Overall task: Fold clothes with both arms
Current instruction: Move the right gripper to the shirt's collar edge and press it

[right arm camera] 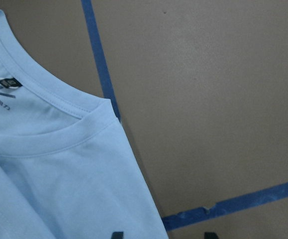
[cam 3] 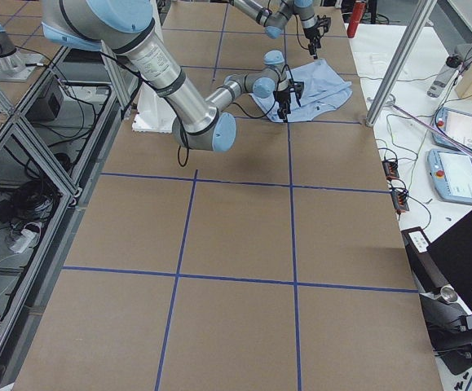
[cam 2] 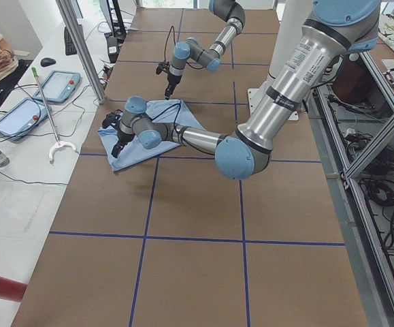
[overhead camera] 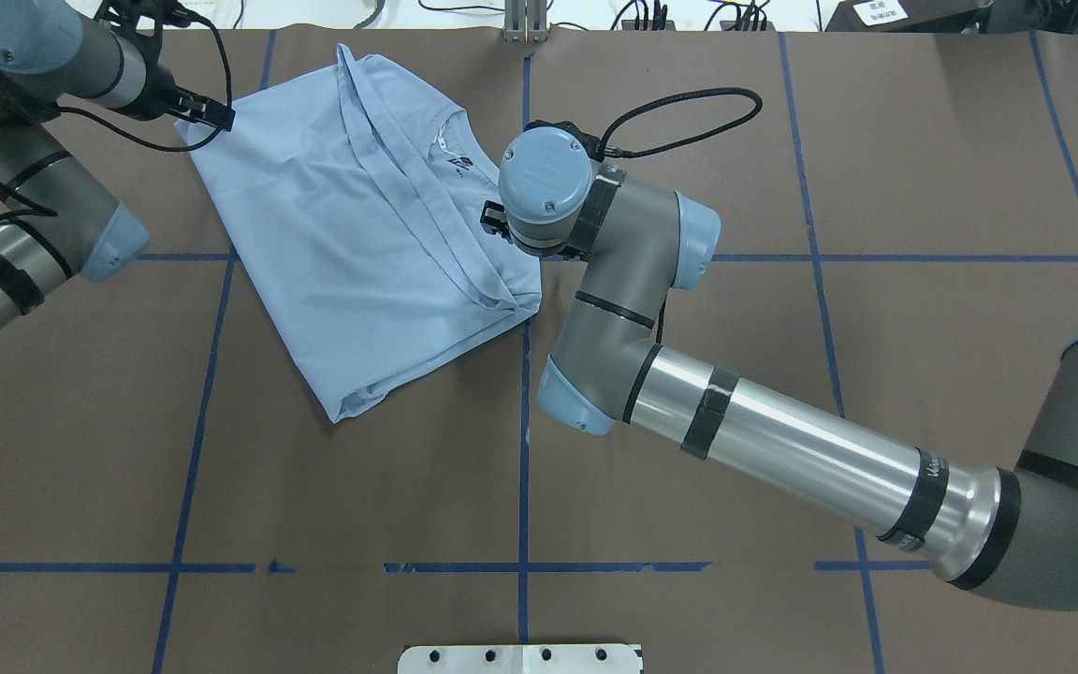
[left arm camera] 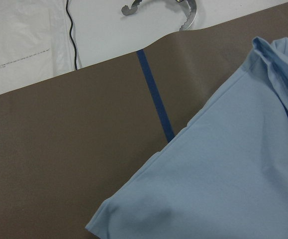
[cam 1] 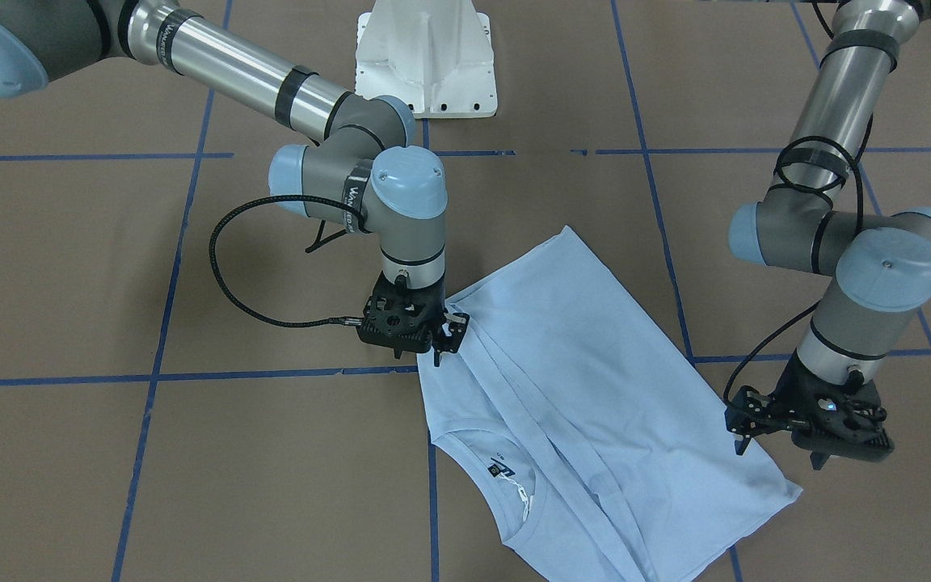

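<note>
Downward, R arm, L arm, T-shirt edges

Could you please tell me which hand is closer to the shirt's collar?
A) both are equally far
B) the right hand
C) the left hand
B: the right hand sits at the edge of the shirt beside the collar, while the left hand hovers by the opposite corner.

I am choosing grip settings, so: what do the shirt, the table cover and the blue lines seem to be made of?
Shirt: soft matte knit cloth, perhaps cotton; it creases, and the collar shows stitching. Table cover: brown matte sheet, perhaps paper; its edge lifts in a wave. Blue lines: probably tape; one edge looks torn.
</note>
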Controlling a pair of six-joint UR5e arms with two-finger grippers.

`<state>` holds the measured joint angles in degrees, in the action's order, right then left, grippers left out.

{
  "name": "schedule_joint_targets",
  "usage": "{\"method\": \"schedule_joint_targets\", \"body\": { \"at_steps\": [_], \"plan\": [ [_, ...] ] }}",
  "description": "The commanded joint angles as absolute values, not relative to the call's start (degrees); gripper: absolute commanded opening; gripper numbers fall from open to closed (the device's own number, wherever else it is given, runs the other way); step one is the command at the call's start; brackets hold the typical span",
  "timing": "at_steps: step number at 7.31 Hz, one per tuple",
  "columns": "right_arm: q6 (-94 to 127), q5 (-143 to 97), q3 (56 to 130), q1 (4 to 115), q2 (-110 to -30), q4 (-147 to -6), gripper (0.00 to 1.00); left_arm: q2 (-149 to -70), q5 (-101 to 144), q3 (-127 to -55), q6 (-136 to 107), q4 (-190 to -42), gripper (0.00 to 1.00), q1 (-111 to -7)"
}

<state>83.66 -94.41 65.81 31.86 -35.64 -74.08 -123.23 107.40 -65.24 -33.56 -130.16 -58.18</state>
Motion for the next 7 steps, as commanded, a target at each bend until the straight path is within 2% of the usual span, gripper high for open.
{"method": "schedule_joint_targets", "body": {
  "at_steps": [1, 5, 6, 7],
  "plan": [
    [83.58, -93.08, 65.48, 30.68, -35.6, -74.09, 0.62, -123.13, 107.4, -65.3, -33.57, -130.17, 1.0, -58.18],
    [83.5, -91.94, 64.95, 30.06, -35.68, -74.09, 0.6, -123.13, 107.4, -65.39, -33.57, -130.17, 1.0, -58.18],
    [83.5, -91.93, 64.95, 30.06, -35.6, -74.09, 0.56, -123.05, 107.32, -65.39, -33.57, -130.17, 1.0, -58.18],
    [83.67, -91.93, 64.95, 30.06, -35.6, -74.09, 0.29, -123.05, 107.31, -65.39, -33.49, -130.17, 1.0, -58.18]
  ]
}}
